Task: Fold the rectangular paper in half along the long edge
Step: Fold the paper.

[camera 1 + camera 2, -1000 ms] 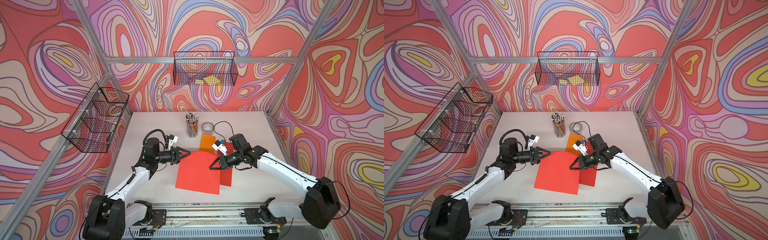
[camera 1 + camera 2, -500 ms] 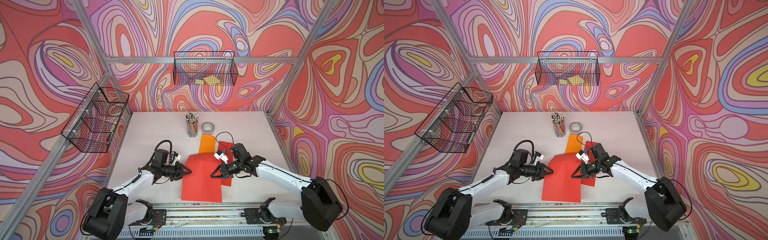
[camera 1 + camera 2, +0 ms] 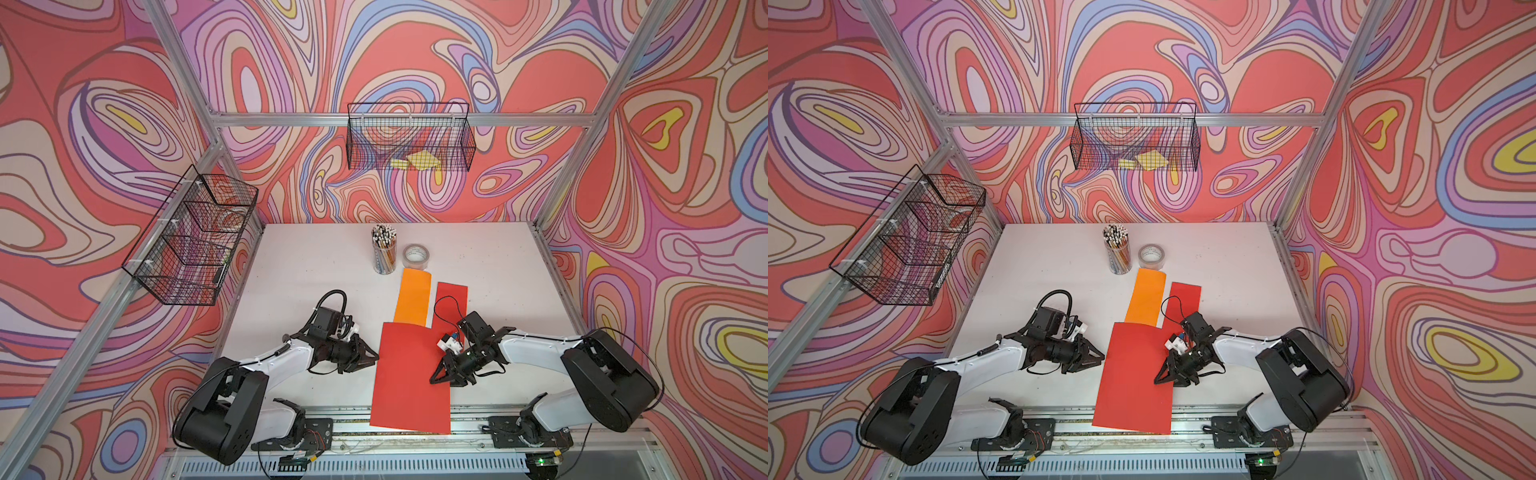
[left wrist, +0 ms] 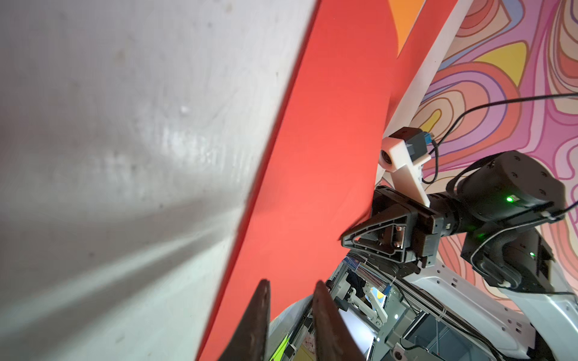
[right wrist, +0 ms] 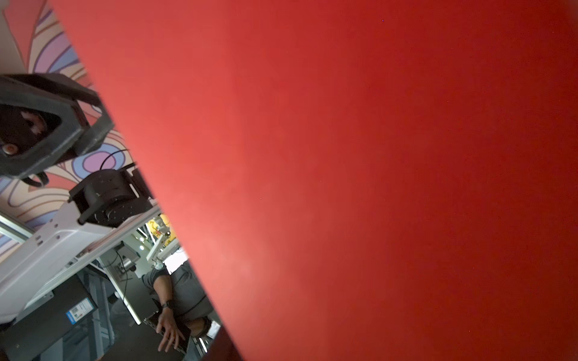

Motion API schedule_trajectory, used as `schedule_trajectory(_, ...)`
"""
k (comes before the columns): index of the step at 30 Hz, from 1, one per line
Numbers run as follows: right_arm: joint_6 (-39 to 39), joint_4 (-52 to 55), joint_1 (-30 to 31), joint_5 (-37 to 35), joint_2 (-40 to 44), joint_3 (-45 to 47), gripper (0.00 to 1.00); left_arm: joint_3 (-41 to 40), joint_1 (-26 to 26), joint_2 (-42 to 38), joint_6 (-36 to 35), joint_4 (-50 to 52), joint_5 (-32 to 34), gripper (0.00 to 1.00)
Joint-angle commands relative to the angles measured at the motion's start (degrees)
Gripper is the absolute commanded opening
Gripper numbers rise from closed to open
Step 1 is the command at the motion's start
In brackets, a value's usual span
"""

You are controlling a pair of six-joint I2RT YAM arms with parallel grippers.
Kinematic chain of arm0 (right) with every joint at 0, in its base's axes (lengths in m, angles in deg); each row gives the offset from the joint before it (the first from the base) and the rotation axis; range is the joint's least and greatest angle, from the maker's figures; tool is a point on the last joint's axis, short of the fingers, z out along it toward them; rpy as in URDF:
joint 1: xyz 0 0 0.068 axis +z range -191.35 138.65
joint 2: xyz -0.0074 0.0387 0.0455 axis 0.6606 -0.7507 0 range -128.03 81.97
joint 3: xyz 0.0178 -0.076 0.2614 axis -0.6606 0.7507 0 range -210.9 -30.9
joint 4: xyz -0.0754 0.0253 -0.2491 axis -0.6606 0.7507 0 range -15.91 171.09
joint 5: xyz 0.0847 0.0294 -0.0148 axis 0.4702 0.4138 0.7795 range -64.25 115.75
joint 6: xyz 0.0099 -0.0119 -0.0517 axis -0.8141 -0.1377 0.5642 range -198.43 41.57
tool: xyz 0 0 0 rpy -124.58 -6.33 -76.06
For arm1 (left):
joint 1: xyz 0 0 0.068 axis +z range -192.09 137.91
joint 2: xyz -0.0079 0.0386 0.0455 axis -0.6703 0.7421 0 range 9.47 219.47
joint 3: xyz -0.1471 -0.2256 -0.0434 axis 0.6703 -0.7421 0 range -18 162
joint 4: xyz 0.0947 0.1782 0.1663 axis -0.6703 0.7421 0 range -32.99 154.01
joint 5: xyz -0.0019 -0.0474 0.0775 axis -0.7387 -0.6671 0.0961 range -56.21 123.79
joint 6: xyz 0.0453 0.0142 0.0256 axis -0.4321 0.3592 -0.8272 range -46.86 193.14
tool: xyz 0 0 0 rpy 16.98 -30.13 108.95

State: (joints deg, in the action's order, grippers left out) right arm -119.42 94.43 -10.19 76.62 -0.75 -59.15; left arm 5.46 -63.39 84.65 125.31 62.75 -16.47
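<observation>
The red rectangular paper (image 3: 409,374) (image 3: 1133,374) lies flat near the table's front, and its near end hangs over the front rail. My left gripper (image 3: 372,358) (image 4: 292,283) sits low just off the paper's left long edge, open by a narrow gap, with nothing between its fingers. My right gripper (image 3: 436,377) (image 3: 1160,378) rests at the paper's right long edge with its jaws slightly parted. In the right wrist view the paper (image 5: 375,156) fills most of the picture. One dark finger (image 5: 219,350) shows beside it and the other is hidden.
An orange strip (image 3: 412,295) and a narrower red strip (image 3: 452,301) lie just behind the paper. Farther back stand a pencil cup (image 3: 384,253) and a tape roll (image 3: 415,255). Wire baskets hang on the back wall (image 3: 409,137) and on the left wall (image 3: 195,237).
Both arms drew back toward the front and the paper came with them, turning straight and sliding over the front edge. The right gripper's jaws have parted. The left gripper's gap has narrowed.
</observation>
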Motion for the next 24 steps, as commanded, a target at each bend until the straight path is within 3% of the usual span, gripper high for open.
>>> schedule_trajectory(1, 0.32, 1.9, -0.12, -2.11, 3.6, -0.04, 0.37, -0.86, -0.72, 0.8, 0.46, -1.6, 0.88, 0.26)
schedule_trajectory(4, 0.86, 3.39, -0.14, -3.64, 4.62, -1.41, 0.41, -0.59, -0.96, 1.92, 0.7, -2.73, 0.83, 0.26)
schedule_trajectory(6, 1.56, 5.13, -0.15, -5.93, 4.06, -3.37, 0.37, 0.3, -1.17, 2.88, 0.84, -3.18, 0.54, 0.25)
schedule_trajectory(10, 2.71, 8.39, -0.13, -9.95, 0.78, -7.95, 0.02, 2.94, -2.35, 3.75, 0.8, -2.79, 0.64, 0.24)
schedule_trajectory(16, 7.68, 19.56, -0.14, -20.5, -5.67, -15.58, 0.0, 5.41, -2.72, 3.14, 1.36, -2.56, 1.29, 0.24)
schedule_trajectory(20, 9.45, 20.68, -0.13, -19.83, -10.26, -17.53, 0.05, 9.25, -2.72, 3.9, 1.18, -2.4, 1.6, 0.23)
schedule_trajectory(24, 9.62, 22.01, -0.16, -22.24, -11.77, -19.28, 0.0, 13.59, -3.37, 7.07, 3.11, -4.76, 1.93, 0.22)
